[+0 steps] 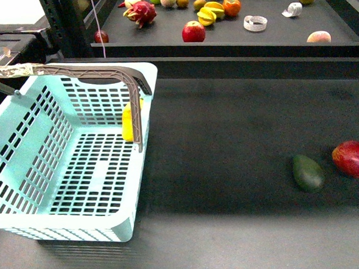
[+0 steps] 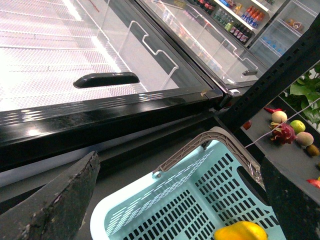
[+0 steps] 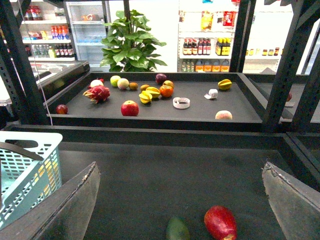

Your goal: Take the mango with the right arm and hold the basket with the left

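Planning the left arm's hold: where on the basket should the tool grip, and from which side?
Probably the grey-brown swing handle, from above. It lies across the far rim of the basket, raised and exposed, a narrow bar that suits a pinch. The slotted walls are wide and flex-prone. Keep away from the right corner, where the mango stands against the inside wall near the handle's pivot.

Shop interior, bright light. Dark table (image 1: 229, 143) in front, black metal frame (image 3: 20, 60). Glass-topped freezer (image 2: 100, 45) beside. Drink shelves (image 3: 200, 47), leafy plant (image 3: 131, 42) behind.
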`<state>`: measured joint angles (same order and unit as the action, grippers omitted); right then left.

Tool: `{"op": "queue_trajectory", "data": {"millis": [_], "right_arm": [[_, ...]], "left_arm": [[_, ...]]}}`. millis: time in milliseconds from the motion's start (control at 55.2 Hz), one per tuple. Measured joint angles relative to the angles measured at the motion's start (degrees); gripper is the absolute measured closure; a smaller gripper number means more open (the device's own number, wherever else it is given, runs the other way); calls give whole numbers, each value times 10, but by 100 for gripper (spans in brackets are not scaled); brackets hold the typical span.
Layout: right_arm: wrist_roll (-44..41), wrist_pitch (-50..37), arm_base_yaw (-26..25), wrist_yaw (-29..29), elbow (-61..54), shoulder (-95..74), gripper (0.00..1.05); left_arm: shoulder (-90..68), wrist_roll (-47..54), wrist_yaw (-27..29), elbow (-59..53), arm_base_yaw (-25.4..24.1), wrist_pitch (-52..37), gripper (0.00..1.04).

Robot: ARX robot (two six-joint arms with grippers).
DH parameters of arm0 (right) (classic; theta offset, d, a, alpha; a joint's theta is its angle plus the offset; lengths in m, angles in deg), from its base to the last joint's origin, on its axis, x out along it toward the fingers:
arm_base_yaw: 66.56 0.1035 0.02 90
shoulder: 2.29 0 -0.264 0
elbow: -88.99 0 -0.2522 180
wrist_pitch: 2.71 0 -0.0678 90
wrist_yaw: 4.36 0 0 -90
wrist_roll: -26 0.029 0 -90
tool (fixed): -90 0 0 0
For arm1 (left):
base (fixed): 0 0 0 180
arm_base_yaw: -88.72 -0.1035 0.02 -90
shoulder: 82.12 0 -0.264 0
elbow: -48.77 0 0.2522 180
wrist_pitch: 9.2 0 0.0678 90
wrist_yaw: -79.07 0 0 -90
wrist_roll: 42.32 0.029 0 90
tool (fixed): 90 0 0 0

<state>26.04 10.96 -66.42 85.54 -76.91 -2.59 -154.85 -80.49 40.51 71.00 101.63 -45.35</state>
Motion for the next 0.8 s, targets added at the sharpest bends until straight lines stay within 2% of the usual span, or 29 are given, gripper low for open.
{"op": "queue_trajectory", "data": {"millis": [199,217,308,362,435,525,634,670,797], "right_arm": [[0,0,0,0,0,0,8],[0,0,0,0,0,0,8],[0,0,0,0,0,1,8],[0,0,0,0,0,0,8],[0,0,0,0,0,1,8],[0,0,0,0,0,1,8],[0,0,0,0,0,1,8],[0,0,0,0,0,1,8],[0,0,0,0,0,1,8]], "left_arm": [[-1,3,-5,0,-1,-2,8],[-7,19,-42,-7,-10,-23,11],[-20,165,-305,-58,-62,-178,29],[10,257,-410,-67,-72,-184,40],[75,328,-490,-73,-90,-136,58],[139,356,-508,-73,-123,-80,76],[244,369,-514,-73,-127,27,103],[295,371,-513,-73,-127,83,103],[373,374,-514,-73,-127,151,103]]}}
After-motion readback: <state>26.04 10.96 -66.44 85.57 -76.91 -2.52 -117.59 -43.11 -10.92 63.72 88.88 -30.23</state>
